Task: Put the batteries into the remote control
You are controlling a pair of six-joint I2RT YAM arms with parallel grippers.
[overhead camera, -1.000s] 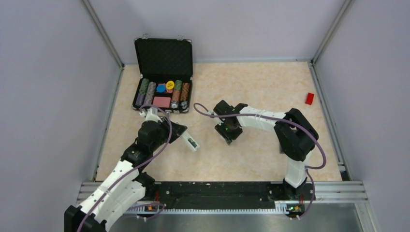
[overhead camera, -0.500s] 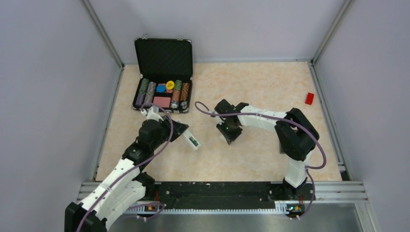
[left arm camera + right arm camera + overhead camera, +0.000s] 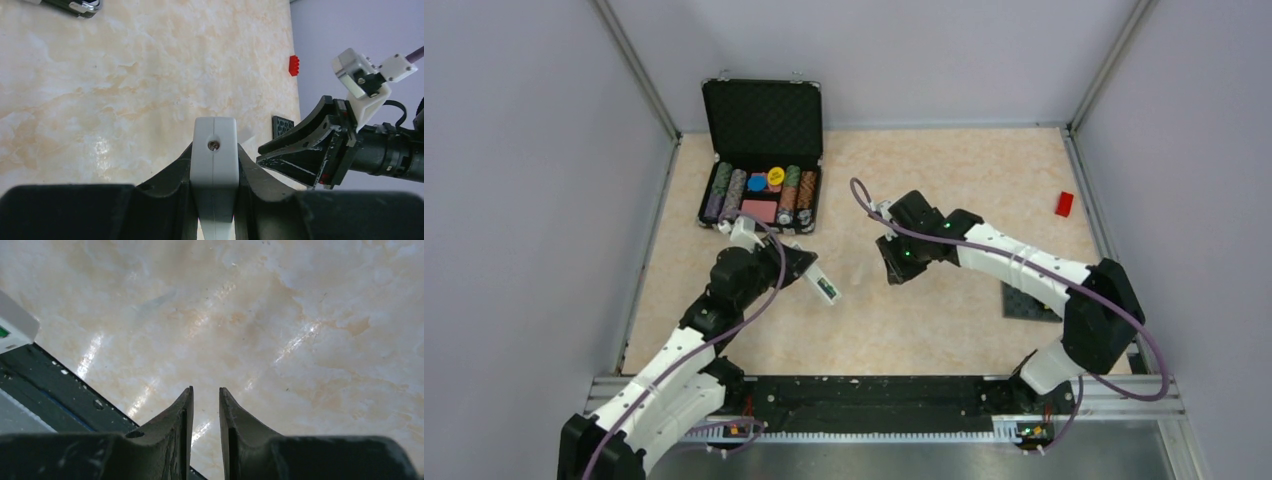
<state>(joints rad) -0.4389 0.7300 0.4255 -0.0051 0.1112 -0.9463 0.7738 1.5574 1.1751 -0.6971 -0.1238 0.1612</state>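
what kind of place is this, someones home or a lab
Most likely a lab test cell, not a home. Plain grey walls on metal framing box in a marble-look table, two robot arms are bolted to a rail at its near edge, and props like a poker chip case sit out.

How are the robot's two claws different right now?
The left gripper is clamped on the white remote control, holding it off the table, while the right gripper holds nothing.

From above, the left gripper sits near the poker chip case, while the right gripper hangs over the middle of the table.

Both have two dark fingers, but the left points sideways and the right mostly down.
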